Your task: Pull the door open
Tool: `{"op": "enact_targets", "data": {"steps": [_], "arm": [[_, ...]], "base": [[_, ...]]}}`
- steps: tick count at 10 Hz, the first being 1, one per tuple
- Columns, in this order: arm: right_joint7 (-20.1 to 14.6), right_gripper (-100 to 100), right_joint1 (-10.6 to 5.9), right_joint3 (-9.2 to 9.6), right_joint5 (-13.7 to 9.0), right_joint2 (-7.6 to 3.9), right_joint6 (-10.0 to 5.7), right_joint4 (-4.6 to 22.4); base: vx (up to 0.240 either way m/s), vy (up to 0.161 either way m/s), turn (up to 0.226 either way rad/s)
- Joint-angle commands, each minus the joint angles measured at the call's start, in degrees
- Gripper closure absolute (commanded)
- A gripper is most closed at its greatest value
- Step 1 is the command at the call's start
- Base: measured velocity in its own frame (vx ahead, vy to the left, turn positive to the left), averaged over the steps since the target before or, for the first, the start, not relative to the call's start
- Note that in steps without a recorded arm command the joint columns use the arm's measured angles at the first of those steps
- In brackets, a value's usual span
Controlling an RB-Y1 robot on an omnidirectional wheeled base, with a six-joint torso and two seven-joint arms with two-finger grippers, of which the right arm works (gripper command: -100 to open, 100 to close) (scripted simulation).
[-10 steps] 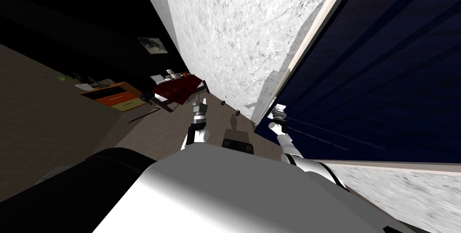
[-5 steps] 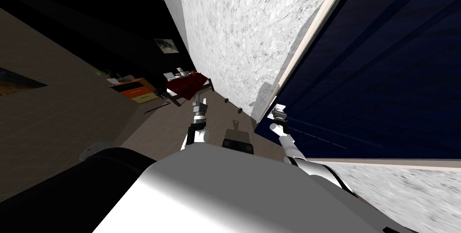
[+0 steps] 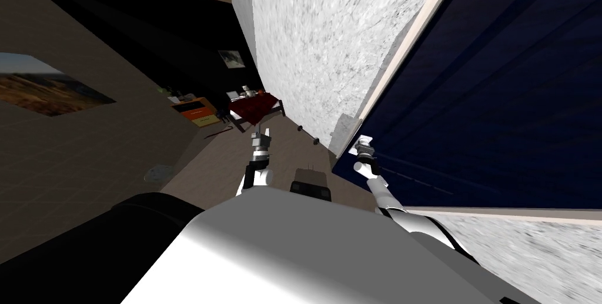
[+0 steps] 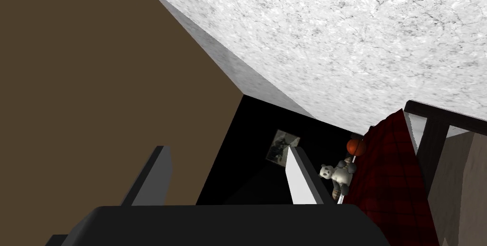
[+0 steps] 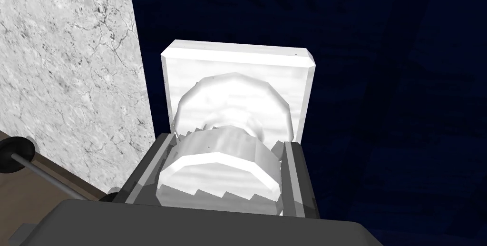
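Observation:
The dark blue door [image 3: 494, 100] fills the right of the head view, set in a pale frame beside a white speckled wall [image 3: 329, 42]. My right gripper [image 3: 364, 146] is at the door's free edge, shut on the white round door knob [image 5: 219, 167], whose square white backplate [image 5: 238, 67] sits on the door [image 5: 380, 91]. Its fingers [image 5: 154, 169] press both sides of the knob. My left gripper [image 3: 261, 137] is held out over the floor, open and holding nothing, its fingers [image 4: 299, 176] apart.
A dark red-covered bed [image 3: 256, 108] with a small panda toy [image 4: 340, 175] stands by the wall's far end. An orange drawer unit [image 3: 196, 110] is beyond it. A barbell [image 3: 308, 134] lies along the wall's foot near the door. A brown wall [image 3: 70, 142] lies to the left.
The whole head view has swung: the bed and orange drawers slid rightward and farther off, and a landscape picture came into view at left. My right gripper stays shut on the knob.

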Motion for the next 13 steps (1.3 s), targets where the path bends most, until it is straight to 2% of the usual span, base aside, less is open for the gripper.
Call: {"op": "enact_targets", "data": {"steps": [1,2,3,11,13], "arm": [[-0.97,100,0.47,0.86,0.12,-0.38,0.3,-0.73],[-0.61,100,0.18,0.51,0.08,-0.34,0.18,-0.26],[-1.49,100,0.67,1.7,0.24,-0.63,0.44,-0.71],[-5.37,100,2.06,6.83,0.93,-2.71,0.76,-3.59],[-5.5,100,2.17,7.04,0.97,-2.69,0.73,-3.36]], "base": [[-0.224,-0.029,0.102],[-0.096,-0.014,0.027],[-0.156,-0.04,0.098],[-0.228,-0.063,0.102],[-0.125,-0.043,0.057]]}}
